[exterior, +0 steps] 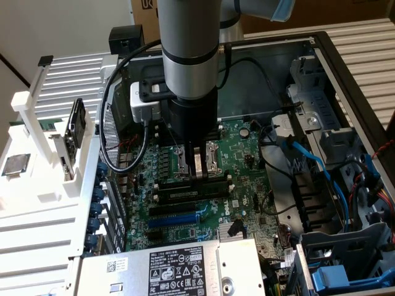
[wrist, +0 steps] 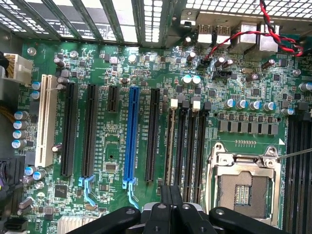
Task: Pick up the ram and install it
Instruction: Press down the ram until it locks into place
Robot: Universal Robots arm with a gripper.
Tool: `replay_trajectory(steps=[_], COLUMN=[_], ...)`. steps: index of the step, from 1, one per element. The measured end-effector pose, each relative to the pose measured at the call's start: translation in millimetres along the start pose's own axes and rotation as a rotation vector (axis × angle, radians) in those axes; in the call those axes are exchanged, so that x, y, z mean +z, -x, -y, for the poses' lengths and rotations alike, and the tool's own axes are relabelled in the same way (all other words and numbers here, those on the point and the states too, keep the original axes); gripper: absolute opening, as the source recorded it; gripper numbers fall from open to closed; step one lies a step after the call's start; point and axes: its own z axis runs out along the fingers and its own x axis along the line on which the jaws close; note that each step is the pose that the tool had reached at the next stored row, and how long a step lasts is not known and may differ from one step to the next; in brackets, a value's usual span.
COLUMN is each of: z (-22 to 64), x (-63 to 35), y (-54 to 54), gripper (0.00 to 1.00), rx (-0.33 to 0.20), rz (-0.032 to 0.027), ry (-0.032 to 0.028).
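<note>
My gripper (exterior: 197, 174) reaches down into the open computer case, over the black memory slots (exterior: 191, 188) of the green motherboard (exterior: 247, 154). Its black fingers (wrist: 163, 204) are pressed together, so it is shut. In the wrist view the gripper (wrist: 170, 195) sits right above the memory slot nearest the long expansion slots. A thin brownish-green strip, the ram (wrist: 169, 146) seen edge-on, stands in that slot and runs under the fingertips. I cannot tell whether the fingertips touch its top edge. The neighbouring memory slots (wrist: 187, 146) look bare.
The metal processor socket (wrist: 243, 187) lies beside the memory slots. A blue expansion slot (wrist: 130, 136) and black ones run parallel. The power supply (exterior: 179, 268) borders the board at the front. Blue cables (exterior: 321, 166) and drive cages fill the exterior view's right. A white rack (exterior: 37, 203) holds a silver chip (exterior: 13, 165).
</note>
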Motion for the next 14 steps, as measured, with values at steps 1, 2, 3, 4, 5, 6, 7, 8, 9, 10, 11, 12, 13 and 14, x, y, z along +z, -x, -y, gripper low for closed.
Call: replay_trajectory(steps=[1, 2, 3, 4, 5, 6, 7, 8, 9, 10, 11, 12, 13, 14], z=[0.0, 0.0, 0.0, 0.0, 0.0, 0.0, 0.0, 0.0, 0.0, 0.0, 0.0, 0.0, 0.0, 0.0], x=[0.0, 0.0, 0.1, 0.2, 0.2, 0.4, 0.6, 1.4, 1.6, 1.9, 1.9, 1.9, 2.1, 2.3], y=[0.0, 0.0, 0.0, -0.1, -0.1, -0.1, -0.1, -0.1, -0.1, -0.1, -0.1, -0.1, -0.1, -0.1], gripper=[0.11, 0.11, 0.11, 0.11, 0.11, 0.11, 0.11, 0.11, 0.11, 0.11, 0.11, 0.11, 0.11, 0.11], rx=[0.000, 0.000, 0.000, 0.000, 0.000, 0.000, 0.000, 0.000, 0.000, 0.000, 0.000, 0.000, 0.000, 0.000], rz=[0.0000, 0.0000, 0.0000, 0.0001, 0.0001, 0.0001, 0.0001, 0.0004, 0.0006, 0.0010, 0.0012, 0.0014, 0.0017, 0.0019], ry=[0.0000, 0.0000, 0.0000, 0.0000, 0.0001, 0.0002, 0.0002, 0.0001, 0.0001, 0.0000, 0.0001, 0.0001, 0.0000, 0.0000])
